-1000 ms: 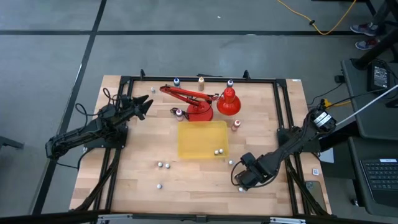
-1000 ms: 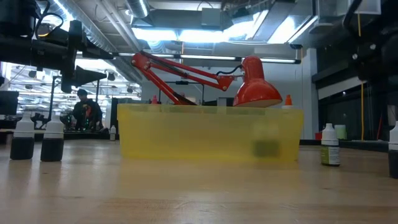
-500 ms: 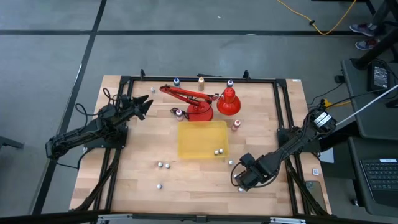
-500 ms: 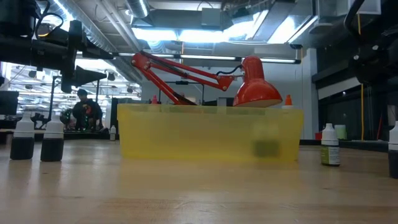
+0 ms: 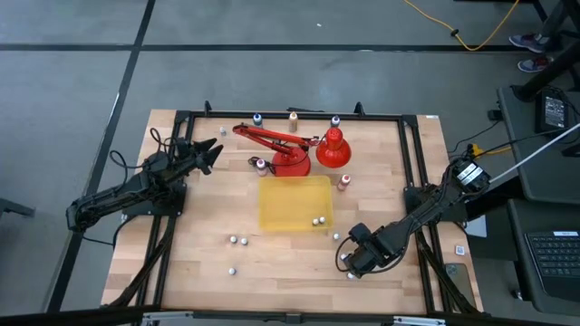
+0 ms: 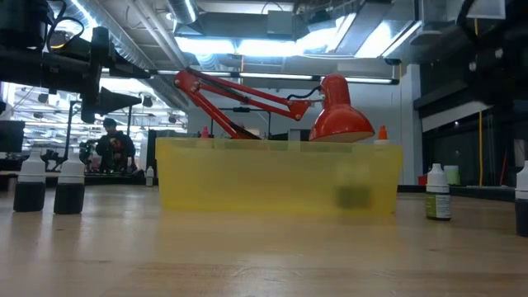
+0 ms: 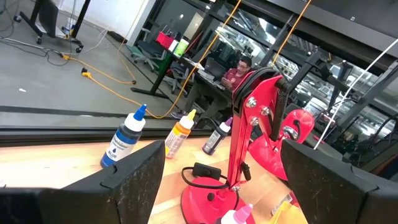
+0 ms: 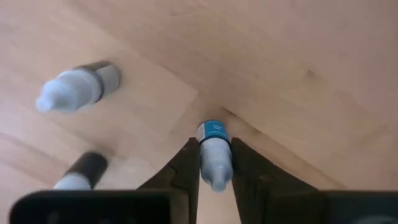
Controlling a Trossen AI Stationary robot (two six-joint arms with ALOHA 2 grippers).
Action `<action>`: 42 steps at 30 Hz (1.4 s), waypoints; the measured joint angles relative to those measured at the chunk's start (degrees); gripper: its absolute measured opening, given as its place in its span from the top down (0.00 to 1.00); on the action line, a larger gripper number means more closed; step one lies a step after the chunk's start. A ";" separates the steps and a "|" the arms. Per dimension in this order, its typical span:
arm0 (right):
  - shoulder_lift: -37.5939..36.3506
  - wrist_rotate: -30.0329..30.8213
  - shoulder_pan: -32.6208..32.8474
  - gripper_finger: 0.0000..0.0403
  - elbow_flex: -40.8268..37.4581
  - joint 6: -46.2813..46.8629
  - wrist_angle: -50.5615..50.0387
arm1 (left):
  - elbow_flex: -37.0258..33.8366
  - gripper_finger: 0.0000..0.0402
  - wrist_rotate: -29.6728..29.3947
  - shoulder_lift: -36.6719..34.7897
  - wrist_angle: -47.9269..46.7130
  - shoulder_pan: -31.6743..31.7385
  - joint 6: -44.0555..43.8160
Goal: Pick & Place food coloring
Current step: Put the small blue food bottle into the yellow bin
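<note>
Clamping right claw (image 8: 214, 163) on blue-labelled food coloring bottle (image 8: 214, 149); left claw (image 7: 217, 180) apart, waiting.

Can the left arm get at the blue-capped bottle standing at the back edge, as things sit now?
Probably yes: the left end effector is open and empty, the blue-capped bottle stands ahead of it, and nothing lies between them; the red lamp sits off to one side.

We see tiny food coloring bottles (image 5: 237, 242) scattered across the frame's centre; one blue-banded bottle (image 8: 214, 152) sits pinched, probably upright, at lower right
</note>
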 joint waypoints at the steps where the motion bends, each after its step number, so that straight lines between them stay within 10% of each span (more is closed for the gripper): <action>1: 0.00 0.00 -0.02 0.83 1.09 -1.36 -1.55 | 0.00 0.23 -0.02 -0.01 0.00 0.00 0.00; 17: 3.16 0.47 -11.71 0.80 24.15 -34.22 -28.67 | 0.00 0.23 -0.02 -0.02 0.00 0.00 0.00; 42: 25.28 7.14 -24.08 0.80 55.10 -63.99 -30.44 | 0.00 0.23 -0.02 0.00 0.00 0.00 0.00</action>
